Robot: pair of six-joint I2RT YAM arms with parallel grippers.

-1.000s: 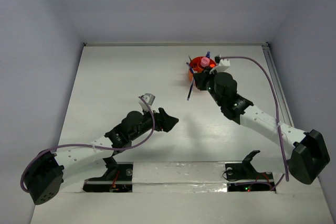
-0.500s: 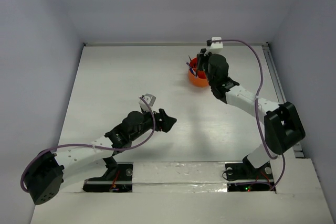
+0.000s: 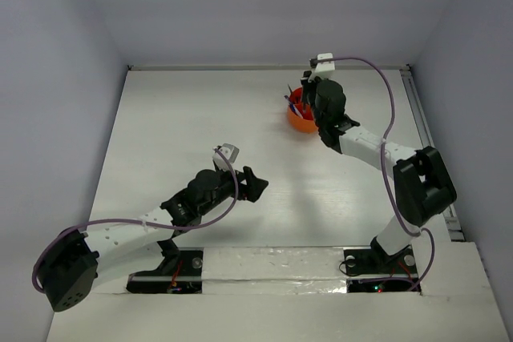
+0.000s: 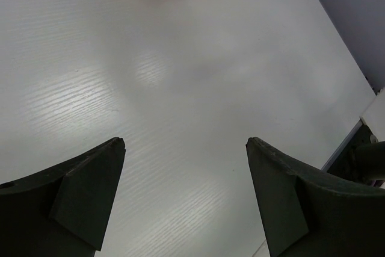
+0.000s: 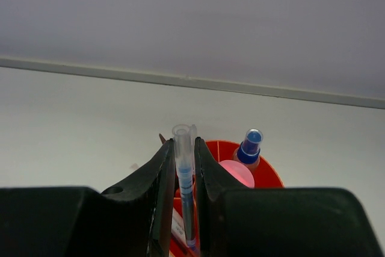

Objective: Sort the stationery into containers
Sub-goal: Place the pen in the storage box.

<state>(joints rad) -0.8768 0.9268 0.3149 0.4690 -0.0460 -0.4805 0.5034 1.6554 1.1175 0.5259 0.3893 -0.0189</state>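
Note:
The round orange tub (image 3: 300,120) stands at the far right of the table. In the right wrist view the tub (image 5: 271,173) holds a blue-capped bottle (image 5: 249,146) and a pink tube (image 5: 236,173). My right gripper (image 5: 183,148) is shut on a thin blue pen (image 5: 184,185), held upright with its clear cap up and its lower end inside the tub. In the top view the right gripper (image 3: 309,100) sits over the tub. My left gripper (image 3: 253,185) is open and empty above bare table at the middle; its fingers (image 4: 78,191) frame white tabletop.
White walls close the table at the back and both sides. The right arm's purple cable (image 3: 377,78) loops over the far right corner. The arm bases (image 3: 272,266) sit at the near edge. A rail (image 3: 421,130) runs along the right side.
The right arm folded back and swung its gripper over the tub, tilting the blue pen upright into it. The left arm barely moved.

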